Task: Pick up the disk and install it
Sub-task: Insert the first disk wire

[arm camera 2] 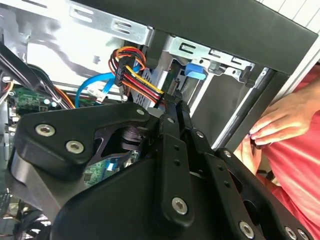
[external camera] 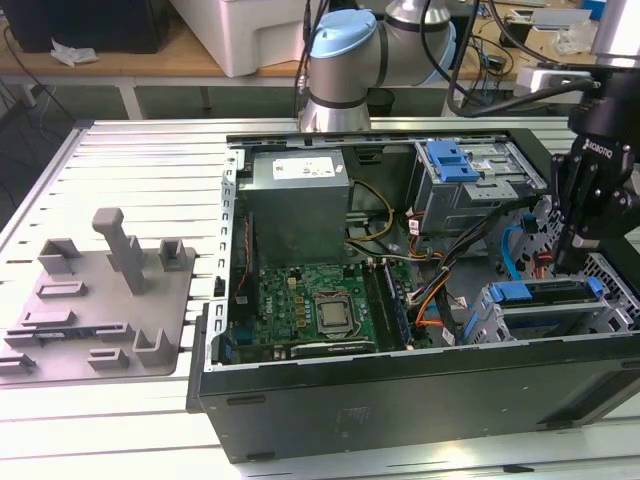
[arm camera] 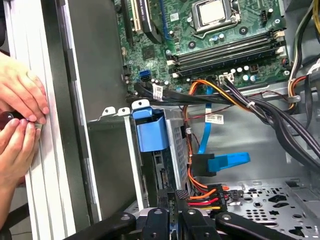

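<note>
A slatted aluminium desk (external camera: 130, 140) carries a black computer tower case (external camera: 400, 400) lying open on its side. A grey plastic fixture plate (external camera: 100, 300) sits right beside it, toward the exterior view's left. Cluttered benches with cables stand behind.

The arm's black two-fingered hand (external camera: 568, 262) hangs inside the case at the exterior view's right. Its fingers are nearly closed, most likely with something between them. The tips are just above the disk (external camera: 545, 295), a silver drive in a blue plastic carrier frame seated in the grey metal bay (external camera: 480, 318). Whether they touch it I cannot tell.

In the first wrist view the hand (arm camera: 174, 196) is beside a red, yellow and black cable bundle (arm camera: 205, 192), and the disk's blue frame end (arm camera: 150, 131) stands in its slot. Both wrist views show a person's bare fingers (arm camera: 20, 97) (arm camera 2: 280, 125) at the case's edge. The second wrist view adds a red sleeve (arm camera 2: 300, 175).
</note>
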